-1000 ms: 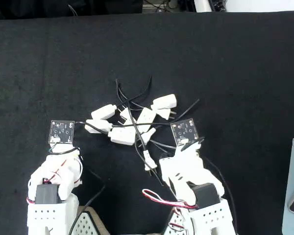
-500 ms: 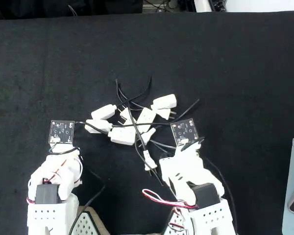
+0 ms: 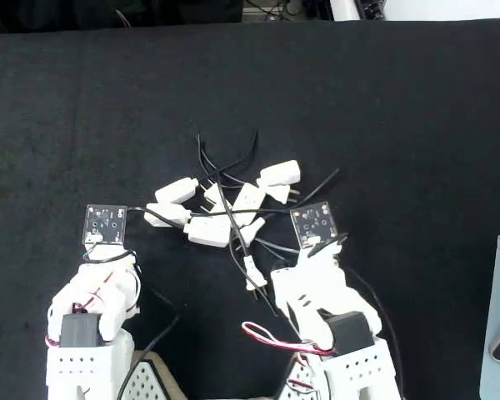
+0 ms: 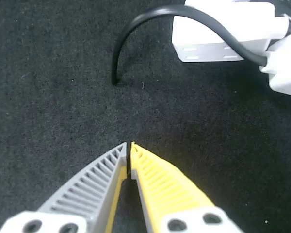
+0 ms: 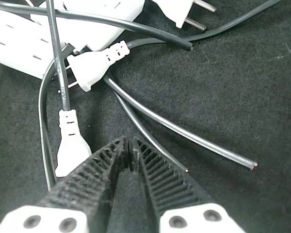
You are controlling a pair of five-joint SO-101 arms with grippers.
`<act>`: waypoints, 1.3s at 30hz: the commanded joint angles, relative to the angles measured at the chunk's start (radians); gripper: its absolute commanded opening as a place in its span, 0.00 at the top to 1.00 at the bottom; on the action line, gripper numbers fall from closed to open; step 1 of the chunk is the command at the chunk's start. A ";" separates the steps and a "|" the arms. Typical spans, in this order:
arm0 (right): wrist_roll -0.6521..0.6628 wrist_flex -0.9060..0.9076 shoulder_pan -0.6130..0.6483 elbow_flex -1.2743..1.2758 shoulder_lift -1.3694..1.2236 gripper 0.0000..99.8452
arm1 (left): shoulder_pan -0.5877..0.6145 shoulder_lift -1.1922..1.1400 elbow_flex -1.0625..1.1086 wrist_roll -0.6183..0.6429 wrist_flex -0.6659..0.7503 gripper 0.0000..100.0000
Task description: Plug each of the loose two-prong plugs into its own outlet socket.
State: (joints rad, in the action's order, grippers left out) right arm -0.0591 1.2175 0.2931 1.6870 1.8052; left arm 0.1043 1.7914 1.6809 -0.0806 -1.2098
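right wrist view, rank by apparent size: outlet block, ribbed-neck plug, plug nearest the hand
1. outlet block, largest, though the frame edge cuts it off.
2 and 3. ribbed-neck plug and nearest plug, beside the right hand: look alike; the nearest plug sits closer to the camera, so unranked.

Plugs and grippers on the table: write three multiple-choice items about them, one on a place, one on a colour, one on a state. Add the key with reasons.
1. Where does the tangle of plugs and cords lie?
A. At the far edge of the table
B. On the black cloth, just ahead of the two arms
C. Inside a tray

2. What colour are the fingers of the left gripper?
A. Both black
B. Both white
C. One grey, one yellow

3. What state is the right gripper in?
A. Shut, holding nothing
B. Shut on a plug
C. Wide open

1 B: the high view shows it mid-cloth, ahead of both arms.
2 C: the left wrist view shows both colours.
3 A: its tips meet with nothing between.
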 commanded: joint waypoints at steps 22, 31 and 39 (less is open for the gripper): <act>0.000 0.043 -0.006 -0.008 0.087 0.99 | -0.001 0.006 0.019 0.002 -0.029 0.97; 0.002 0.089 -0.017 -0.033 0.087 0.99 | 0.180 0.006 0.018 0.002 0.055 0.97; 0.002 0.040 -0.020 -0.145 0.087 0.99 | 0.306 0.006 0.018 0.002 0.098 0.97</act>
State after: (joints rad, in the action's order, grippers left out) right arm -0.0591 1.3004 0.2931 1.6456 1.8052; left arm 0.3821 1.7914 1.6809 -0.0806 -1.1347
